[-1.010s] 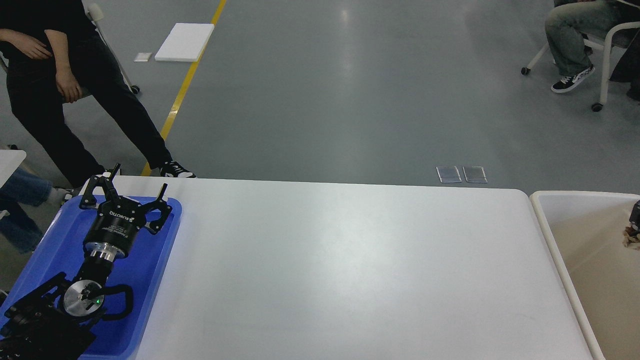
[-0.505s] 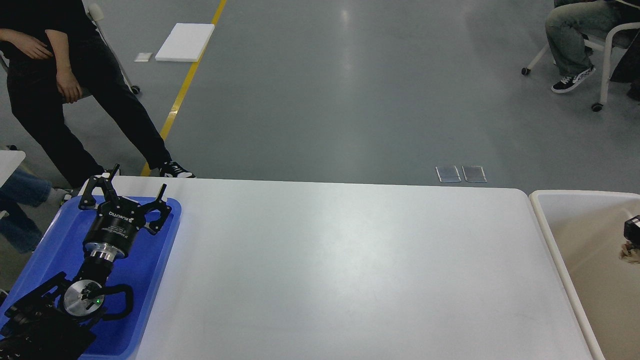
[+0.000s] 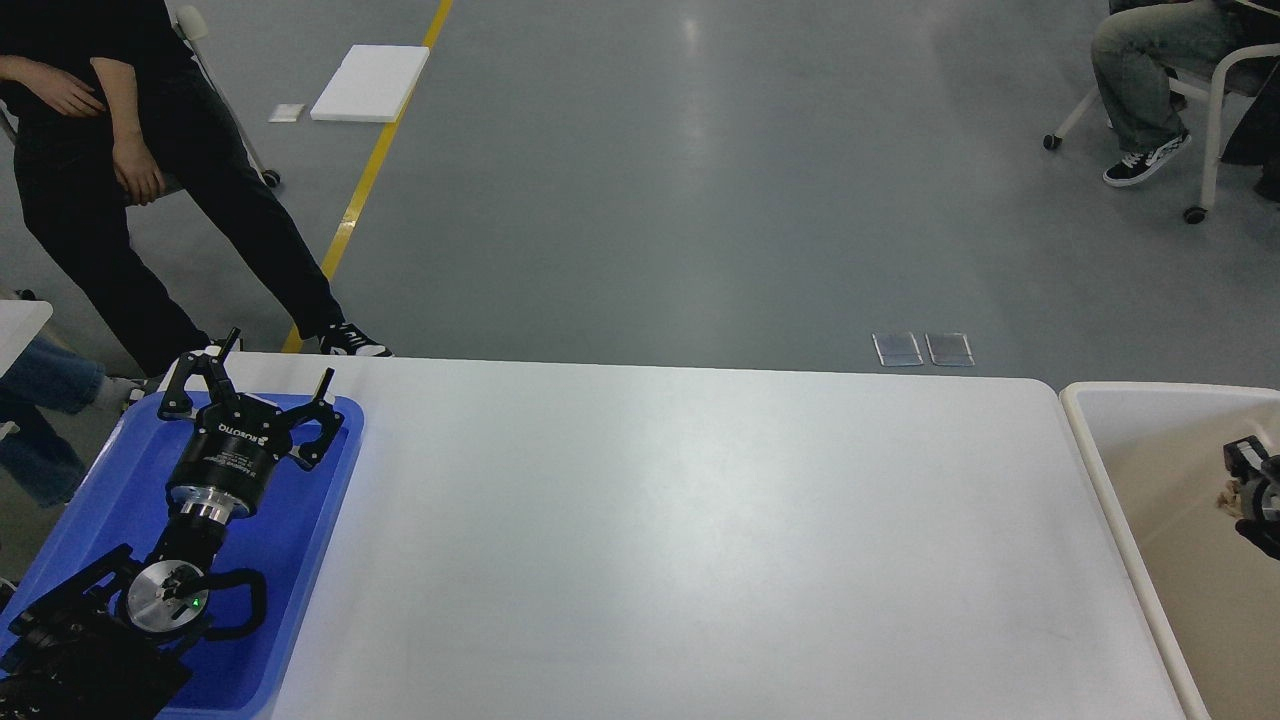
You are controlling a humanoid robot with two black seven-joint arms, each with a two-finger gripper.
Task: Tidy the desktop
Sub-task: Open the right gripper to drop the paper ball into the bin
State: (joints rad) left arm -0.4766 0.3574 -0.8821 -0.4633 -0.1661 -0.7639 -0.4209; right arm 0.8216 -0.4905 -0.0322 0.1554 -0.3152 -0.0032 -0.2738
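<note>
Left end effector, black with two fingers spread wide and holding nothing, hangs over the far end of a shallow blue plastic tray on the left edge of the counter, a large smooth white rectangular top with rounded corners that fills the middle of the view and looks bare. Right end effector shows only as a small dark part at the right edge, over a beige-white open bin; whether it grips the pale scrap beside it cannot be told. Risks: the left fingers could catch the tray rim when moving, and anything released near the bin wall could land outside.
</note>
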